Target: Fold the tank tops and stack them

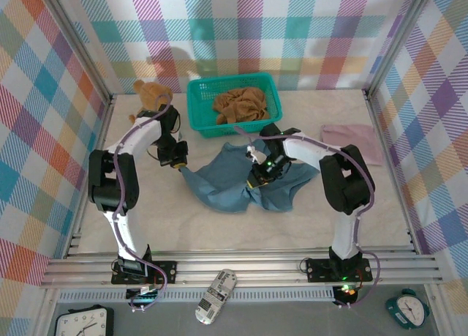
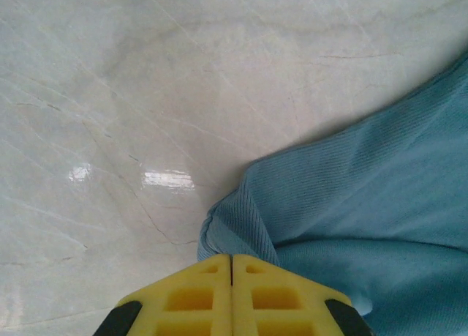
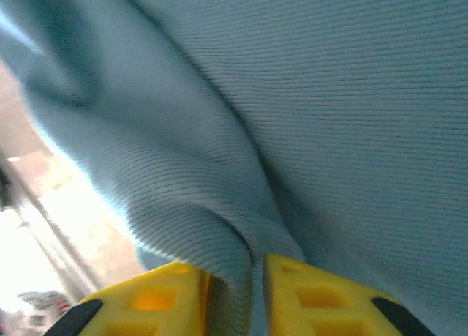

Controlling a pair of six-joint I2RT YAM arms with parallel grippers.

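Table (image 1: 219, 230): one teal plastic mesh basket (image 1: 194, 110) holds one ochre brown tank top (image 1: 240, 104); left jaws and right jaws clench one slate blue tank top (image 1: 219, 184).

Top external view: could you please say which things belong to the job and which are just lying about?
Job: slate blue cloth tank top; ochre brown cloth top; dusty pink cloth top.
Lying about: brown plush teddy bear; teal plastic mesh basket.
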